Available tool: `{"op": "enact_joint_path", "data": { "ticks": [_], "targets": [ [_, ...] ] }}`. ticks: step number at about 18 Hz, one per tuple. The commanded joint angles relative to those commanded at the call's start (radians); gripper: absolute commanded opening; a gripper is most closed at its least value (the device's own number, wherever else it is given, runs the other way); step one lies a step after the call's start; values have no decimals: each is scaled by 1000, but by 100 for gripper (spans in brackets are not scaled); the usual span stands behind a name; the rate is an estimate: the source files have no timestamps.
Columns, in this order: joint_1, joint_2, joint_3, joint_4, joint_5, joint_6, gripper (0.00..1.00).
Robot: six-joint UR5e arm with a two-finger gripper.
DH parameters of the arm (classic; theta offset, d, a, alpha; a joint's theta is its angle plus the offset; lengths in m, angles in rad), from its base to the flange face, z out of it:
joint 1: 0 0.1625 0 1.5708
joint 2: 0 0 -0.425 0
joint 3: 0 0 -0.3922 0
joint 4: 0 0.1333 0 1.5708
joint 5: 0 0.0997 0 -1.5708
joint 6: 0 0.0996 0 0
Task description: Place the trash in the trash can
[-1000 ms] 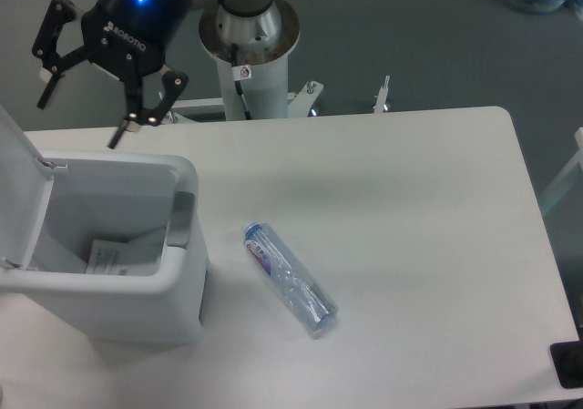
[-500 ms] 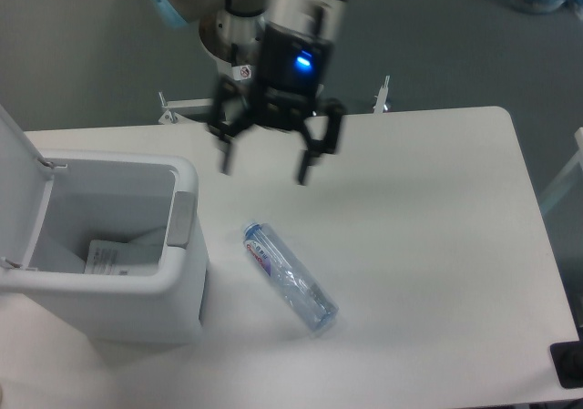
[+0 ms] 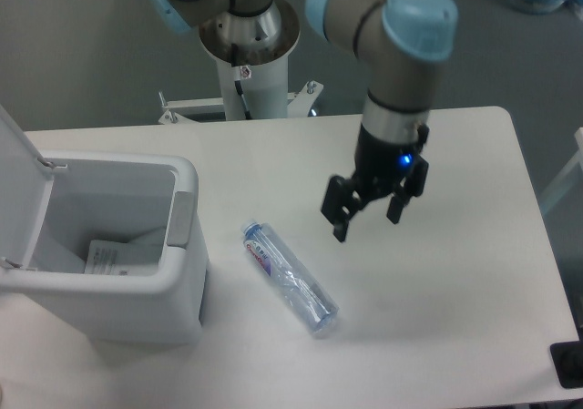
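Only one fixed view. The gripper (image 3: 367,219) has swung from above the trash can (image 3: 137,281) across the table (image 3: 455,154) and now hangs right of the bottle (image 3: 290,279), fingers spread and empty. The bottle lies flat where it was, just beside the can. The packet (image 3: 118,256) sits inside the open can, probably on the bottom. Judged: packet done, bottle pickup next.

Far left of the jaws, the trash can (image 3: 137,291) runs off the left edge, its raised lid (image 3: 16,186) mostly cut away. The packet (image 3: 109,257) inside is half hidden by the front wall; its print is too small to read.
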Motion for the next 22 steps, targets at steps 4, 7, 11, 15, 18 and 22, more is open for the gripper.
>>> {"op": "enact_joint_path", "data": {
  "ticks": [4, 7, 11, 15, 18, 22],
  "targets": [
    [-37, -90, 43, 6, 8, -9, 100],
    [-66, -147, 75, 8, 14, -8, 100],
    [-87, -202, 77, 27, 51, -37, 100],
    [-140, -230, 69, 52, 98, -42, 100],
    [-149, -245, 66, 55, 98, -40, 100],
    [-160, -267, 67, 66, 101, -40, 100]
  ]
}}
